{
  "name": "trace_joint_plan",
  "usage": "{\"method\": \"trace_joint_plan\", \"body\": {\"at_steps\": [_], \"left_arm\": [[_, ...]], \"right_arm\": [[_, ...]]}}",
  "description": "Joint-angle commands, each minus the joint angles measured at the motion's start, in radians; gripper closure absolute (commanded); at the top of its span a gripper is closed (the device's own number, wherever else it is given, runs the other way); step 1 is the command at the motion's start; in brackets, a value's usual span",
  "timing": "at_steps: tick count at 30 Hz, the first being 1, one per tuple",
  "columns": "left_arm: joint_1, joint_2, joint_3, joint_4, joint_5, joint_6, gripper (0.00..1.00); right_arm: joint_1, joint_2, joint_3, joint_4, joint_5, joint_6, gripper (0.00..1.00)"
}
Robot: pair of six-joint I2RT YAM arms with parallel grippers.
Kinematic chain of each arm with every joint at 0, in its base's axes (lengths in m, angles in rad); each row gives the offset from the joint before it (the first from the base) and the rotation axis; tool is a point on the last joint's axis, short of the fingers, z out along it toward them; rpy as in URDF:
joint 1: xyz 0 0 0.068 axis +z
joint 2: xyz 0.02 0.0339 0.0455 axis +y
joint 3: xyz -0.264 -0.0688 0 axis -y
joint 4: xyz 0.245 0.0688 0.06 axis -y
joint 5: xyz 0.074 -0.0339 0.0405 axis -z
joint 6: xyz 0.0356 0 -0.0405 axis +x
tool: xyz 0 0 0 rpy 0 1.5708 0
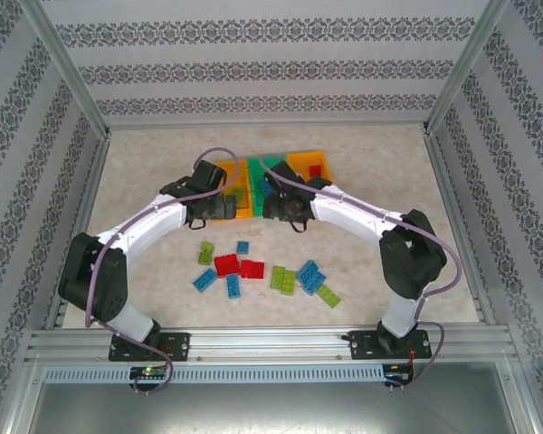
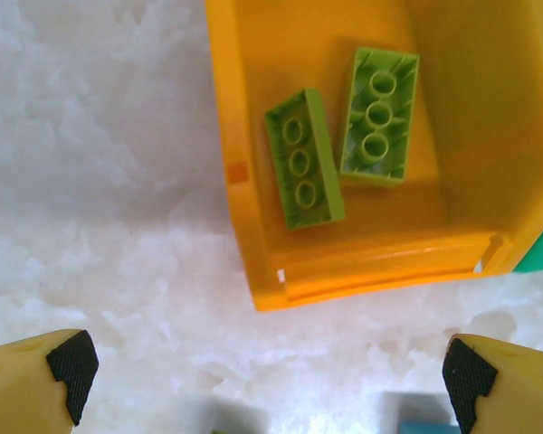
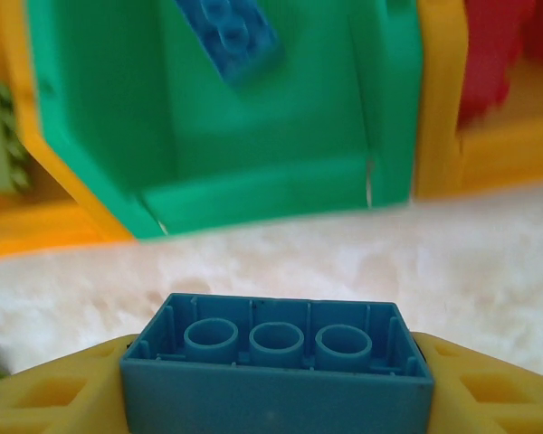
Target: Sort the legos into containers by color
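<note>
The pale mottled counter (image 1: 389, 163) is carrying the left orange container (image 1: 242, 172) just beyond the left gripper (image 1: 224, 210), the green container (image 1: 256, 168) beyond the right gripper (image 1: 273, 210), and the right orange container (image 1: 300, 163) beside that. Loose legos (image 1: 226, 264) are lying scattered on the near side of both grippers.

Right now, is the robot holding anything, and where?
The right gripper pinches a blue lego brick by its short ends; the left gripper holds nothing.

This is a robotics lab test cell. Aluminium frame posts (image 1: 65, 68) and patterned wall panels (image 1: 271, 54) box in a pale bench (image 1: 389, 154). Two robot arms (image 1: 344, 206) are bolted to a slotted rail (image 1: 271, 342) along the bottom of the frame.
</note>
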Motion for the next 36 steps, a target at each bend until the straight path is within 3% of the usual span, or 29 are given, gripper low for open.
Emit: {"method": "trace_joint_plan", "body": {"at_steps": [1,11,23,36], "left_arm": [[0.007,-0.038,-0.055,-0.015,-0.012,-0.031,0.00],[0.004,-0.125,-0.217,-0.012,0.032,-0.049,0.00],[-0.004,-0.093,-0.282,0.019,0.127,-0.066,0.07],[-0.006,0.009,-0.242,0.043,0.125,-0.032,0.29]], "right_arm": [[-0.029,0.069,0.087,0.017,0.019,-0.082,0.39],[-0.101,0.241,0.290,0.015,-0.015,-0.132,0.36],[-0.118,0.281,0.323,0.016,-0.042,-0.126,0.23],[-0.108,0.179,0.275,0.031,-0.048,-0.120,0.18]]}}
